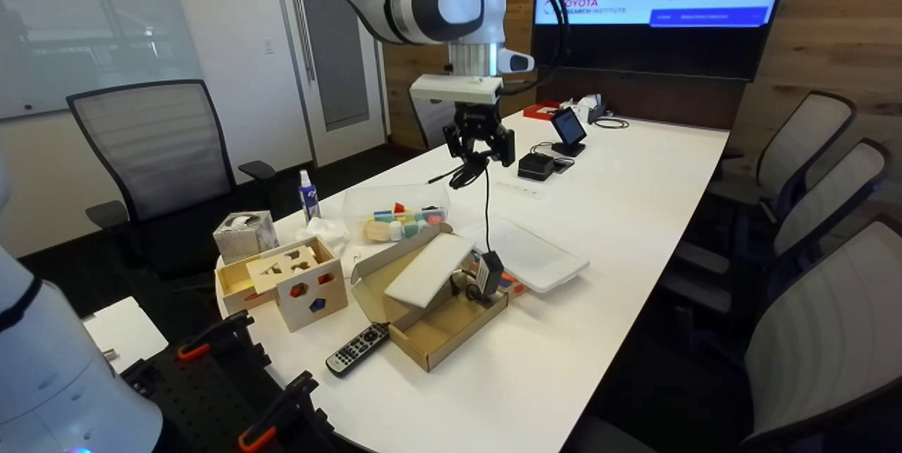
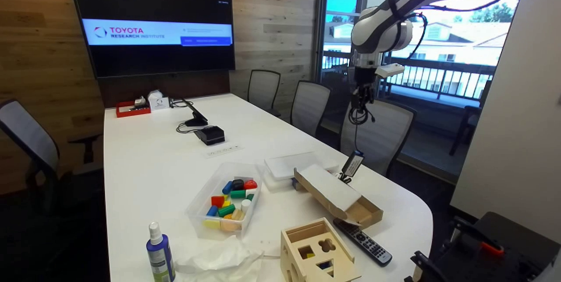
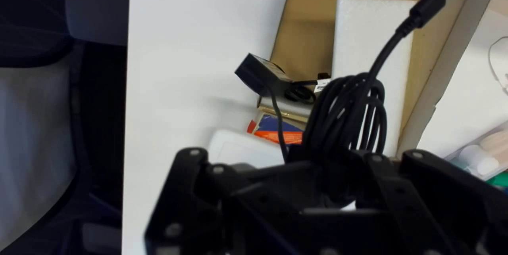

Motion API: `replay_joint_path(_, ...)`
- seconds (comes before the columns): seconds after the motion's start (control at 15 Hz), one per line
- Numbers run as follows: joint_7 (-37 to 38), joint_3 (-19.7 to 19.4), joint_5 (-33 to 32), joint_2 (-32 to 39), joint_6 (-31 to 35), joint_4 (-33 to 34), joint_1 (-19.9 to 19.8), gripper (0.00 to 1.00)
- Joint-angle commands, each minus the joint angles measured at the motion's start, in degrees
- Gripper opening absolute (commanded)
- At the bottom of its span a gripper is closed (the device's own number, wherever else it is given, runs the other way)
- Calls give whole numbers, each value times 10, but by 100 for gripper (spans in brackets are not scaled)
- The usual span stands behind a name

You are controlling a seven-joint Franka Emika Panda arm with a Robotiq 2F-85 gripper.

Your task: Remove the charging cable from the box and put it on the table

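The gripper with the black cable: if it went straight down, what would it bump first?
Probably the power adapter below the gripper, though depth is unclear; the white foam beside might come first.

The desk [image 1: 535,354] looks smooth and even across its white top. Near its rounded corner, the box [image 1: 465,334] is matt brown cardboard, and the slab [image 3: 365,29] looks like grainy white foam. The charging cable [image 3: 327,124] looks smooth, black plastic. By the short edge, the shape sorter [image 2: 321,255] is pale, plain wood; farther in, the tub [image 2: 201,195] is translucent plastic.
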Motion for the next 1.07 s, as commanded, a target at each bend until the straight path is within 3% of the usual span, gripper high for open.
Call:
replay_joint_path(0.0,29,-18,-43,-86,-10,-26,26,0)
replay_joint_path(0.53,142,-30,-138,-168,-13,-31,36,0)
replay_joint_path(1.0,210,-64,-166,-164,-21,-52,20,0)
